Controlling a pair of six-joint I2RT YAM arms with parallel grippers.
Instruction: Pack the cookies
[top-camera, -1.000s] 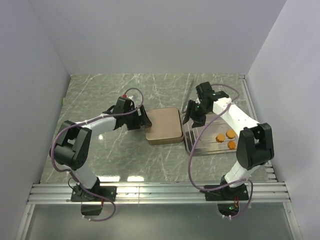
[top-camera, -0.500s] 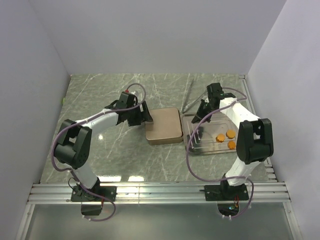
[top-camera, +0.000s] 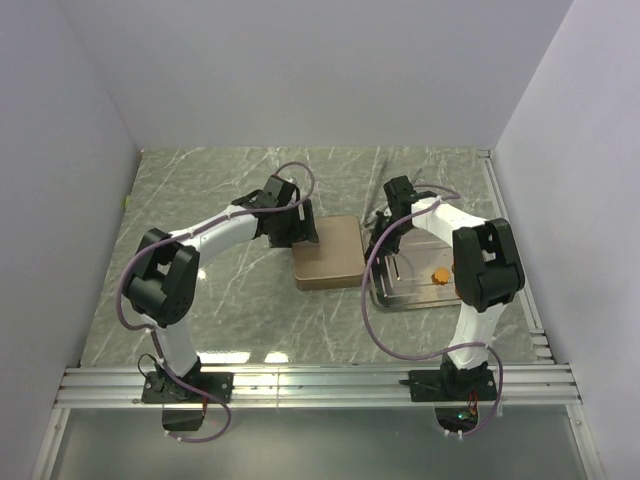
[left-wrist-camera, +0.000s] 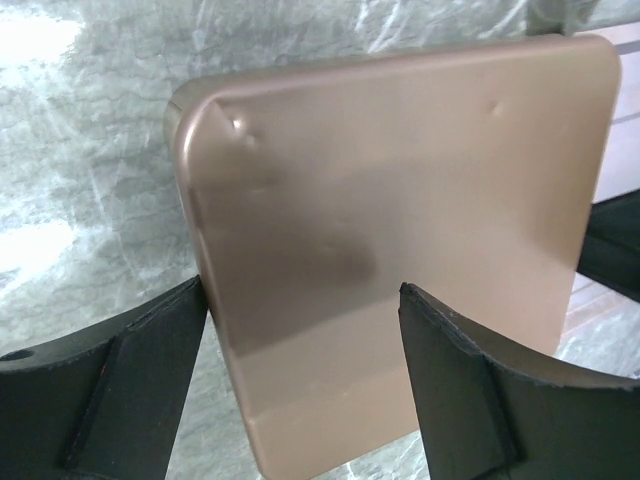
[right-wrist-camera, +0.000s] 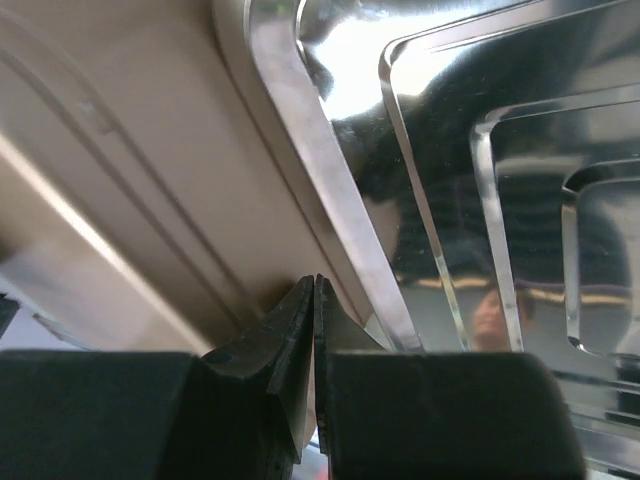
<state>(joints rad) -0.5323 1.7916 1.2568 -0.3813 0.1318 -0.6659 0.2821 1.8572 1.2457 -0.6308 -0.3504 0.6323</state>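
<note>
One orange cookie (top-camera: 440, 274) shows on the shiny metal tray (top-camera: 397, 297) at the right; other cookies are hidden behind my right arm. A bronze tin box (top-camera: 328, 258) with its lid on sits left of the tray. My left gripper (top-camera: 300, 230) is open at the box's far-left corner. In the left wrist view (left-wrist-camera: 305, 345) one finger is beside the box (left-wrist-camera: 400, 190) wall and the other is over the lid. My right gripper (top-camera: 386, 236) is shut and empty. In the right wrist view (right-wrist-camera: 316, 290) its tips sit at the seam between the box (right-wrist-camera: 120, 150) and the tray rim (right-wrist-camera: 300, 110).
A thin pair of metal tongs (top-camera: 383, 168) lies on the marble table behind the tray. White walls close in the left, back and right. A metal rail runs along the near edge by the arm bases.
My left gripper has moved right to the box's corner. My right gripper has swung left and down to the gap between box and tray. My right arm now covers two cookies.
</note>
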